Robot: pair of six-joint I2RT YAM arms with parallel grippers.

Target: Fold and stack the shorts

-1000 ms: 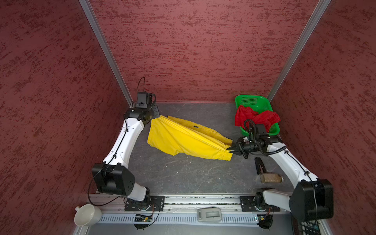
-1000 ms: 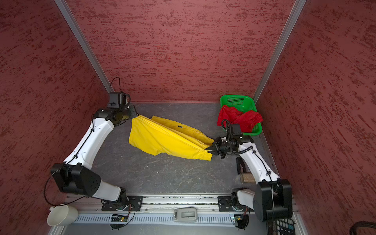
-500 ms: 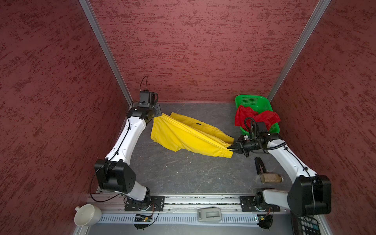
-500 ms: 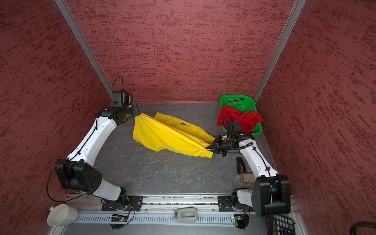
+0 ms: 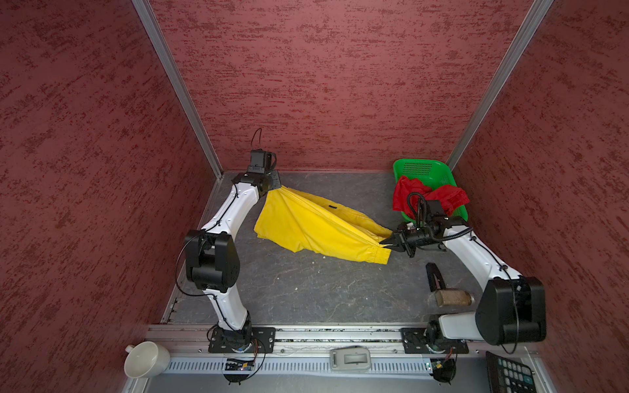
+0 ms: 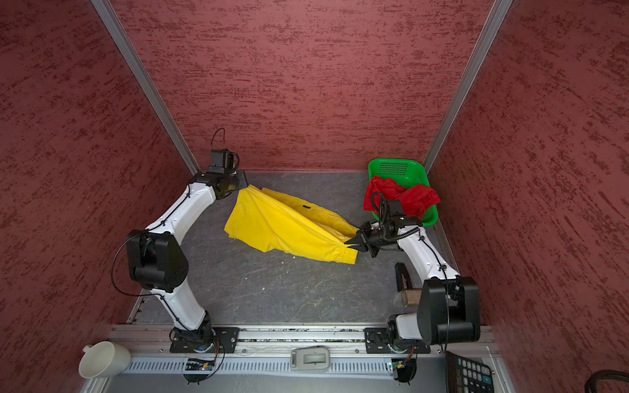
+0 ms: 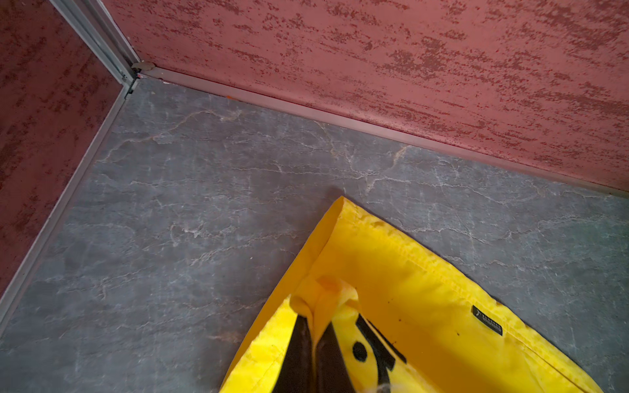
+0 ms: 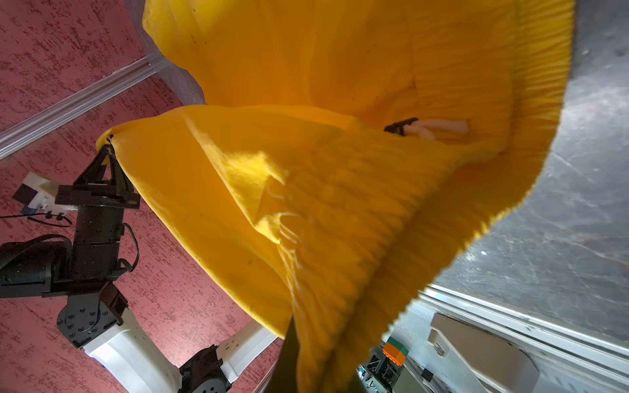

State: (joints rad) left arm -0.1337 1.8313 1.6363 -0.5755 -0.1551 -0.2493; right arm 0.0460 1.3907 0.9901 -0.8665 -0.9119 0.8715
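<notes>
The yellow shorts [image 5: 316, 228] span the centre of the table [image 5: 306, 292]. The left gripper [image 5: 278, 187] is clamped on a corner at far left, and the right gripper [image 5: 386, 242] is clamped on the gathered waistband at right. The red shorts [image 5: 442, 199] drape over the green basket [image 5: 422, 168] at far right.

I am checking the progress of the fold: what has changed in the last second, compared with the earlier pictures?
The left pincer, shut on a corner of the yellow shorts, moved slightly toward the middle, and the cloth shifted with it. The right pincer, shut on the gathered end, moved slightly toward the back. Nothing was let go. The red shorts stayed in the green basket.
</notes>
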